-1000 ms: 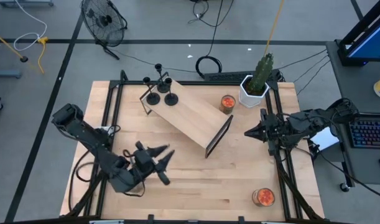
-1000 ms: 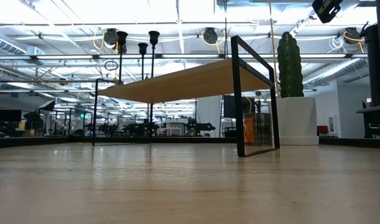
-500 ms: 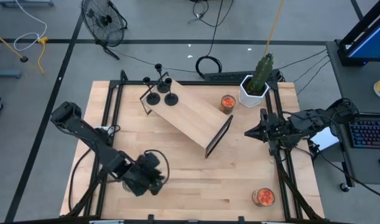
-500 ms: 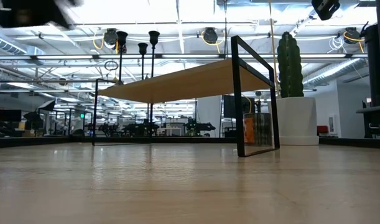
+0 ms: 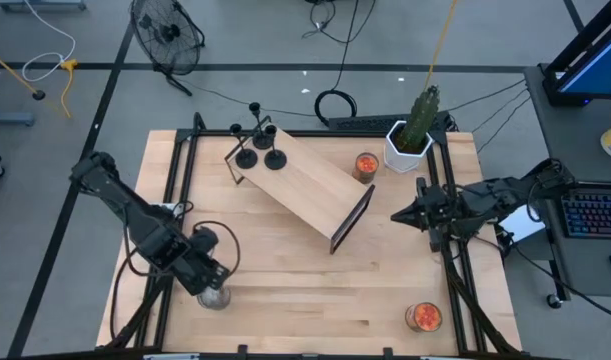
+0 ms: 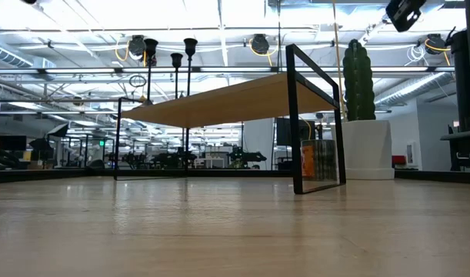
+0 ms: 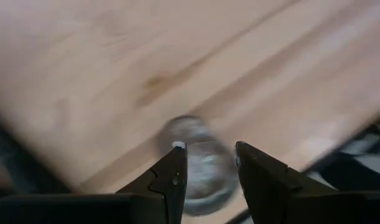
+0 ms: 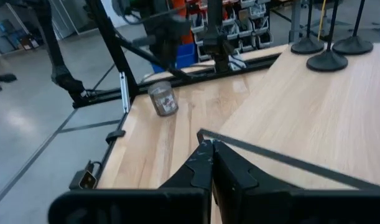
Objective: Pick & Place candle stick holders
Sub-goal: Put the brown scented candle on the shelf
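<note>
Three black candle stick holders (image 5: 262,145) stand by their round bases on the far left end of a slanted wooden shelf (image 5: 310,185). They also show in the low view (image 6: 176,58) and the right wrist view (image 8: 329,59). My left gripper (image 5: 211,287) is open at the table's near left. It points down over a small clear glass jar (image 7: 199,165), which shows between and beyond its fingertips. My right gripper (image 5: 395,214) is shut and empty at the table's right side, pointing toward the shelf.
A cactus in a white pot (image 5: 410,135) and an orange candle jar (image 5: 366,165) stand at the far right. Another orange jar (image 5: 423,316) stands at the near right corner. The shelf's black frame leg (image 5: 353,218) is in the table's middle. Bare wood lies near the front edge.
My left gripper has swung from the table's near middle toward the left and near edges. It has tipped from pointing level to pointing down over the glass jar. The left wrist view is blurred by this motion.
</note>
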